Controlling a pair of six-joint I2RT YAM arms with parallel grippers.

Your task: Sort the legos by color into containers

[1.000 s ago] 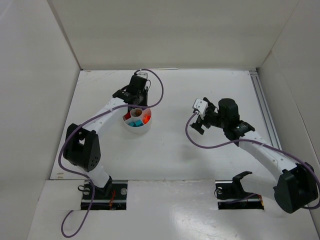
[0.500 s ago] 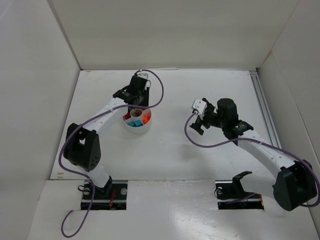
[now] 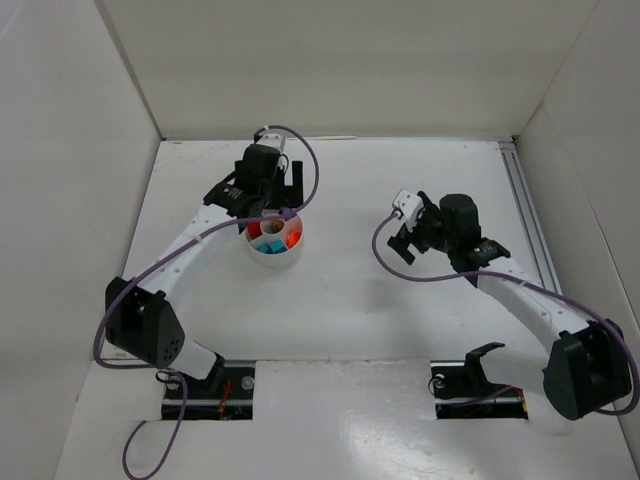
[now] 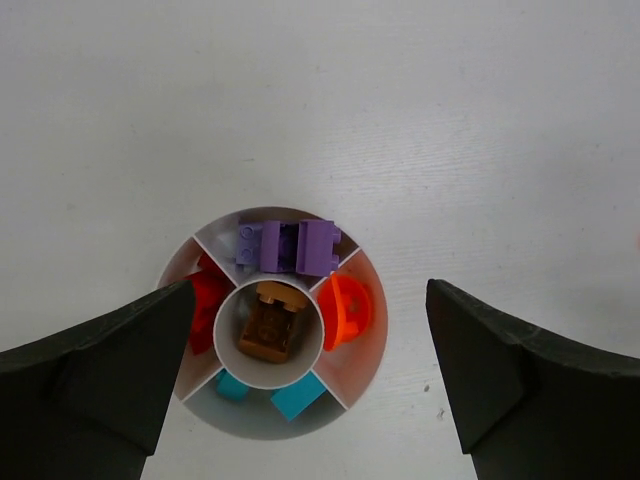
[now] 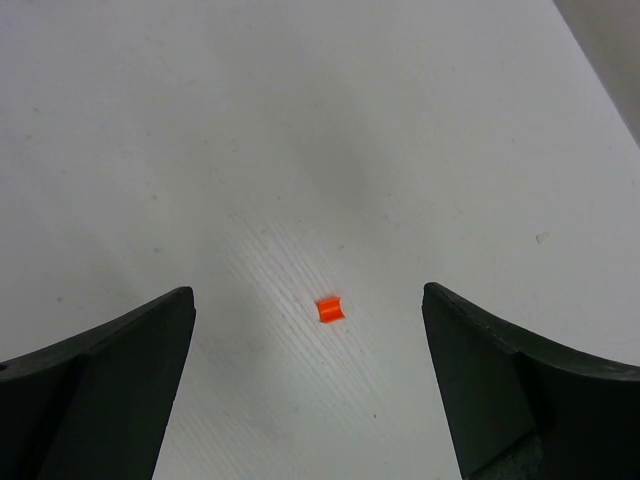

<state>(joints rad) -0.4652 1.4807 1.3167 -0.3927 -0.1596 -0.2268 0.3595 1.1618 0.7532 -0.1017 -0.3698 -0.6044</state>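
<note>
Legos point(image 4: 287, 247) by colour in white dish point(image 4: 352, 368) (brown at hub); left claw point(image 4: 310, 288), right claw point(image 5: 308, 292) agape.

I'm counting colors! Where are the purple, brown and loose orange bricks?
purple brick point(image 4: 288, 246), left wrist view, its middle.
brown brick point(image 4: 270, 322), left wrist view, its top.
loose orange brick point(image 5: 330, 309), right wrist view, its middle.

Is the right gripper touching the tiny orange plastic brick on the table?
Apart. Right wrist view: the tiny orange plastic brick lies between the open fingers of the right gripper, table showing either side.
</note>
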